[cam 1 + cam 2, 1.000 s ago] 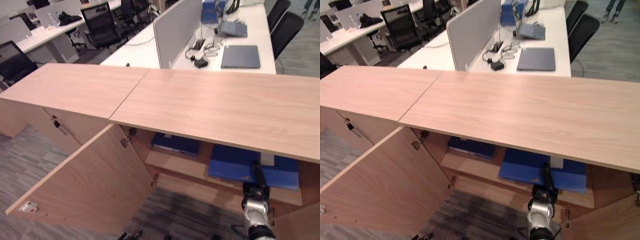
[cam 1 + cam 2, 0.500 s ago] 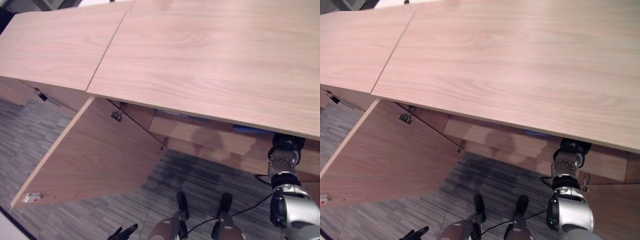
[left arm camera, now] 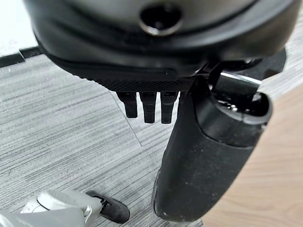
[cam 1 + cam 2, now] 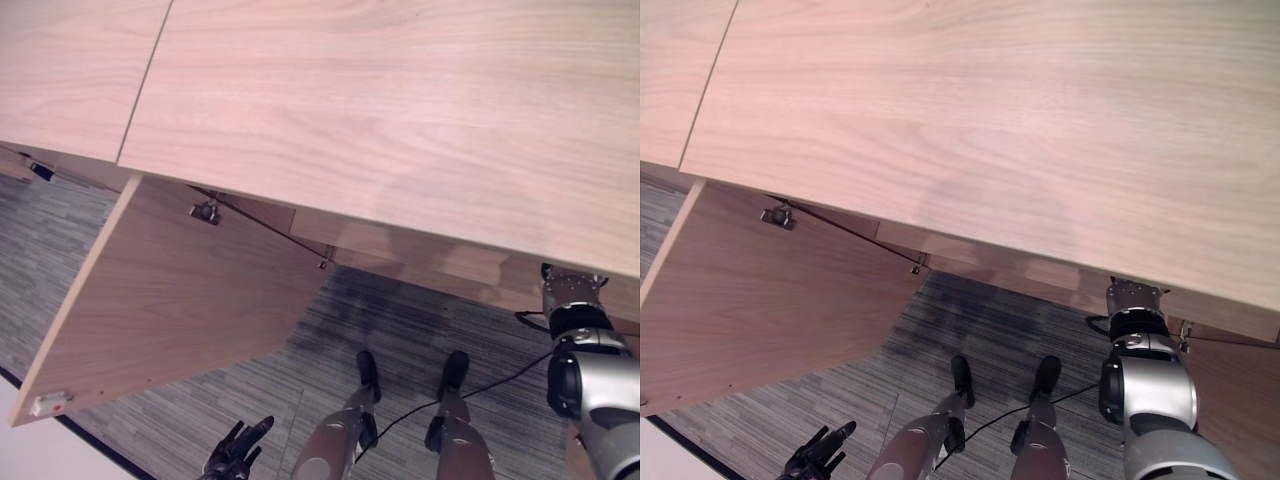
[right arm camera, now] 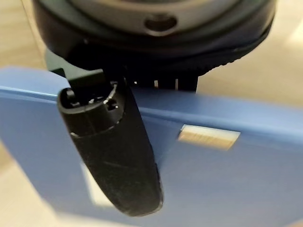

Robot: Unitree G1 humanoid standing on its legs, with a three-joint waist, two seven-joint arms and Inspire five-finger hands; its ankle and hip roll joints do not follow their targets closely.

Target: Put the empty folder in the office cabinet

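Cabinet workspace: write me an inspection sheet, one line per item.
Surface: wooden cabinet top, bare.
Job's things: blue folder in front of the right hand, thumb lying across it; cabinet door hangs open.
Clutter: nothing seen.
Hands: left hand low by the floor, fingers relaxed, holding nothing; the right arm reaches under the cabinet top.
Cables: nothing seen beyond the robot's own.
Surroundings: grey striped carpet.
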